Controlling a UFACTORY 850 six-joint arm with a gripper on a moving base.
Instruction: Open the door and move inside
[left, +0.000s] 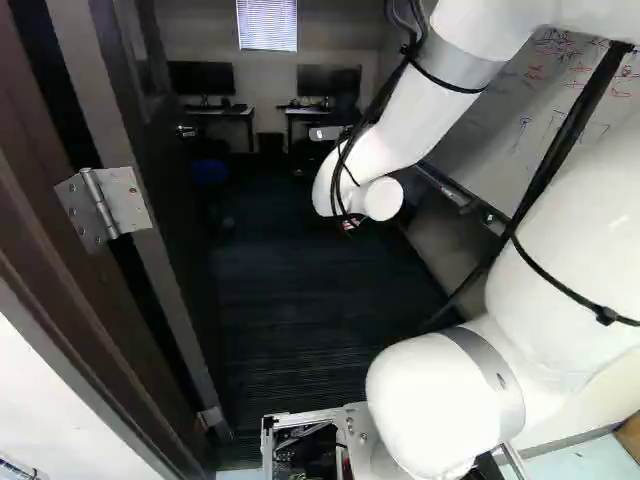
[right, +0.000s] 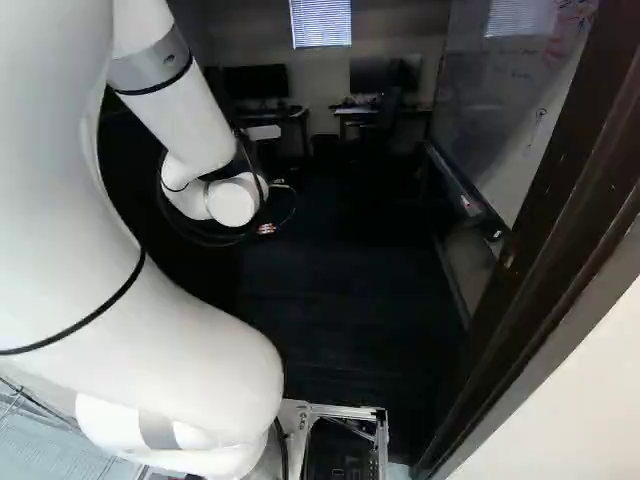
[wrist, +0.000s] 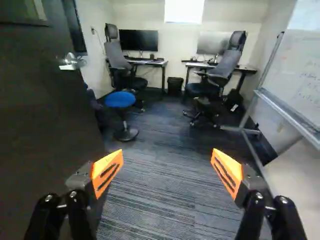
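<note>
Slotted orange pads (wrist: 104, 174), jaws spread; flat dark door (wrist: 45, 120), metal handle (wrist: 71, 62), striped carpet (wrist: 160, 180).

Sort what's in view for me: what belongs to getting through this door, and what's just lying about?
Part of the job:
- door, standing open
- door handle
- hinge
- door frame
- gripper, open

Just there:
- blue stool
- whiteboard
- two office chairs
- two monitors
- two desks
- bin
</note>
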